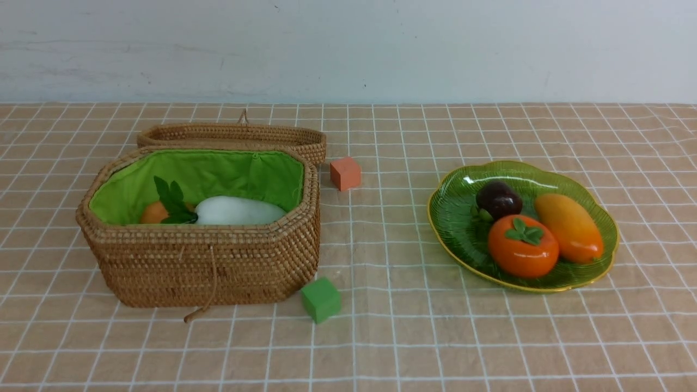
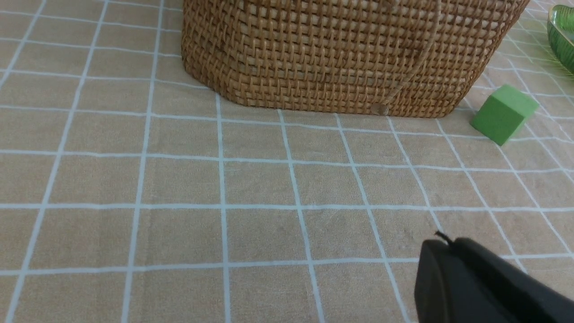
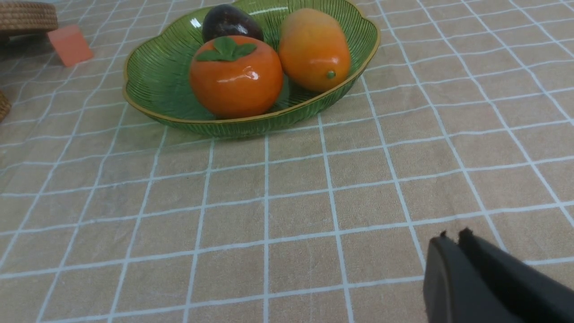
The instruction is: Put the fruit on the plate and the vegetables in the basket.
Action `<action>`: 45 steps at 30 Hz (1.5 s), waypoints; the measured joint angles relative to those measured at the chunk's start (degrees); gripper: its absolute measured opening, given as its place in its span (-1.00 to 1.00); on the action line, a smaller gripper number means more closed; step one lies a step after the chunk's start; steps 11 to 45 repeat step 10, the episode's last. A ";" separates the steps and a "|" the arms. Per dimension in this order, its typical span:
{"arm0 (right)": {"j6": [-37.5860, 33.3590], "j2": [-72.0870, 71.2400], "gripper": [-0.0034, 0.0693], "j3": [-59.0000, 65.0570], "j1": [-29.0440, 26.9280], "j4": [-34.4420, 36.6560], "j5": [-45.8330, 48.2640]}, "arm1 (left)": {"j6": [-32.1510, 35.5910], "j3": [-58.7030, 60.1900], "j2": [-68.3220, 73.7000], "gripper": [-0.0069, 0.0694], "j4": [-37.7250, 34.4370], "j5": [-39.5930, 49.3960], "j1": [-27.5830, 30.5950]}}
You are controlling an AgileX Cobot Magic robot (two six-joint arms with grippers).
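The three glossy toy fruits lie together on the wide, ribbed, translucent green glass plate with its thin gold rim (image 1: 452, 218), which sits at about three o'clock on the checked tan tablecloth (image 1: 381, 337). The round orange persimmon with a green leaf cap (image 1: 523, 246) is at the plate's six o'clock, touching the oblong orange-yellow mango (image 1: 569, 227) at two o'clock and the small dark purple mangosteen (image 1: 498, 200) at eleven o'clock.

At nine o'clock on the cloth stands the large octagonal brown wicker basket with bright green lining (image 1: 218, 267). Inside show the fat white radish with green leaves (image 1: 239, 211) and, at its nine o'clock, part of the lumpy tan-orange potato (image 1: 154, 213). The eggplant cannot be seen; the basket wall may hide it. The matching wicker lid (image 1: 234, 135) lies just behind the basket.

Neither arm appears in the front view. In the wrist views the left gripper (image 2: 441, 242) and the right gripper (image 3: 453, 237) each hang above bare cloth with the fingers pressed together, holding nothing.

The sorting looks essentially done. A small orange cube (image 1: 345, 173) and a small green cube (image 1: 321, 299) rest near the basket; mistaking either for produce would spoil the result. The persimmon sits near the plate's edge, so a careless nudge of the plate could roll it off.
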 joint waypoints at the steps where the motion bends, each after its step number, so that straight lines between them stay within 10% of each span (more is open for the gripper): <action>1: 0.00 0.00 -0.82 0.00 0.00 0.00 0.00 | 0.00 0.00 0.00 -0.85 0.00 0.00 0.00; 45: 0.00 0.00 -0.78 0.00 0.00 0.00 0.00 | 0.00 0.00 0.00 -0.83 0.00 0.00 0.00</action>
